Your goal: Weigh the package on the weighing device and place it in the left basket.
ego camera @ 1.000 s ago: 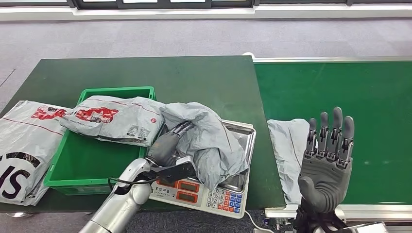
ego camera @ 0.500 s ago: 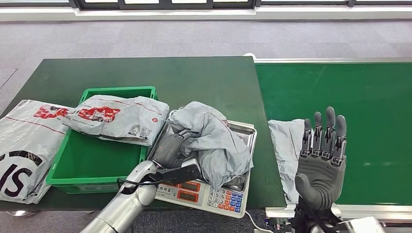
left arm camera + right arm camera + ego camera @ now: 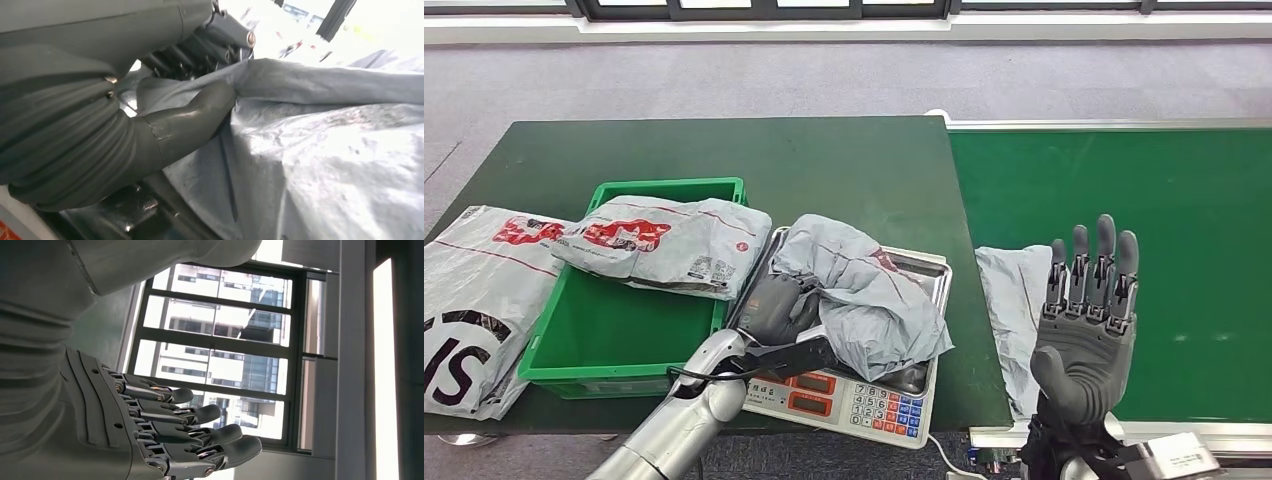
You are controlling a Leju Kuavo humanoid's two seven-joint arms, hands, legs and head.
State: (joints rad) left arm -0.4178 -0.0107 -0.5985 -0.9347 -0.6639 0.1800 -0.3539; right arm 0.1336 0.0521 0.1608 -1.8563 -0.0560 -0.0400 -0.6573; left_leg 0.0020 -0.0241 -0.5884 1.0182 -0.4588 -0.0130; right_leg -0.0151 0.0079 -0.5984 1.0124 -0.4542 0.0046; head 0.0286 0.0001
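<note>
From the head view, the package [image 3: 864,300] is a crumpled grey plastic mailer, soft and deeply creased, lying in a heap on the scale [image 3: 849,385]. The scale has a shiny steel tray with a raised rim and a white front with red displays and coloured keys. My left hand [image 3: 776,305] lies on the tray at the side nearer the basket [image 3: 624,345], its fingers pushed into the package's folds. The basket is a rectangular green plastic crate just beside the scale, with a flat white bag [image 3: 664,245] printed in red draped over its rim. My right hand [image 3: 1086,330] is raised on the scale's other side, palm facing me, fingers straight and spread, holding nothing. Behind it a second grey bag [image 3: 1016,300] lies flat on the green belt [image 3: 1184,240].

From the left wrist, my thick grey thumb [image 3: 190,125] and darker fingers [image 3: 200,52] pinch a fold of the package [image 3: 325,150], whose film looks matte and wrinkled.

From the right wrist, my fingers [image 3: 170,425] are extended and apart before a window [image 3: 225,345].
</note>
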